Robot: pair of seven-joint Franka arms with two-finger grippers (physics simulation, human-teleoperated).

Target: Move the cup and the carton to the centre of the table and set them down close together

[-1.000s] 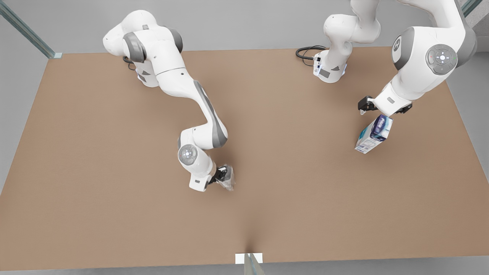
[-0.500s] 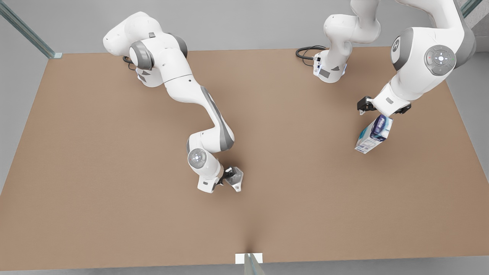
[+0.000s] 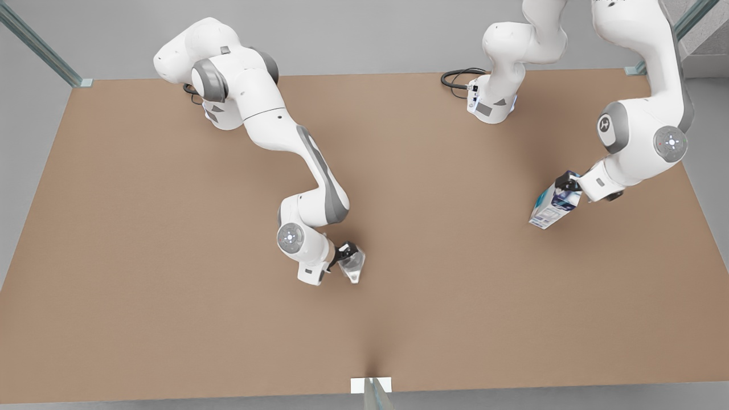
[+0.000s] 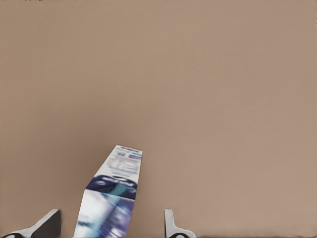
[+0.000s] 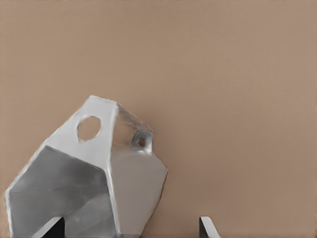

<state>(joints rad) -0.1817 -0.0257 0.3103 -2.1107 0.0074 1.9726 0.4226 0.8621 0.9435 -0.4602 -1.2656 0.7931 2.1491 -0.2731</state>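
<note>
Two hands | L hand [image 3: 569, 185] apart by carton [image 3: 553, 205] | R hand [image 3: 346, 254] likely gripping cup [image 3: 353, 266] | brown table [image 3: 171, 228], grey floor [image 3: 364, 40]

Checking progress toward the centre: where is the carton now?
The carton stands tilted at the front view's right side of the table, between the left end effector's open fingers, far from the cup.
</note>
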